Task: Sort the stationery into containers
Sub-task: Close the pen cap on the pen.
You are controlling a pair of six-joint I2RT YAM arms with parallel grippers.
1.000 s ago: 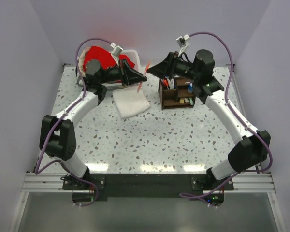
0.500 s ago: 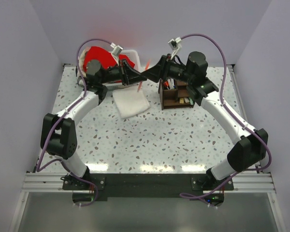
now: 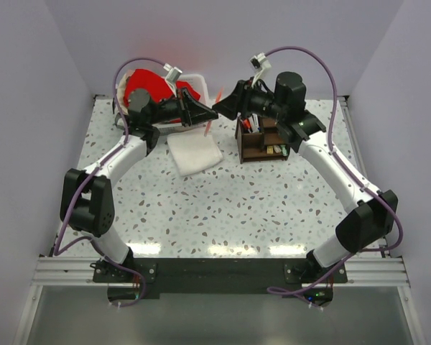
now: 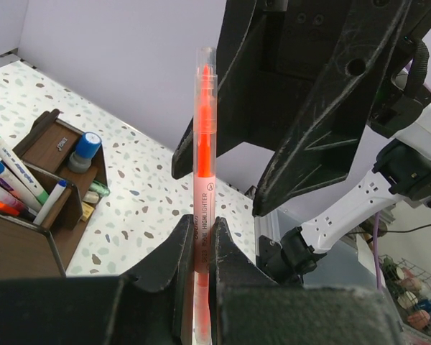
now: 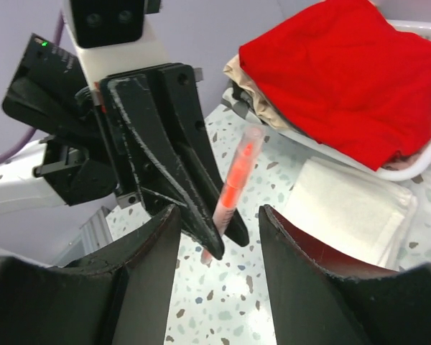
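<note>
Highlighter [image 4: 203, 180], orange, pinched at mid-barrel by my left gripper [image 4: 199, 251], jaws closed on it, midair between basket [image 3: 194, 77] and organizer [image 3: 262, 144], over folded cloth's [image 3: 195, 152] far edge. Long axis roughly upright, cap end up. My right gripper [image 5: 217, 212] holds its jaws apart either side, not touching.

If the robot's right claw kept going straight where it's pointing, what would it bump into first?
Probably the orange highlighter, which the shut left gripper holds up. The right gripper points at it with open fingers, one on either side. Depth is hard to judge, but nothing shows in between.
</note>
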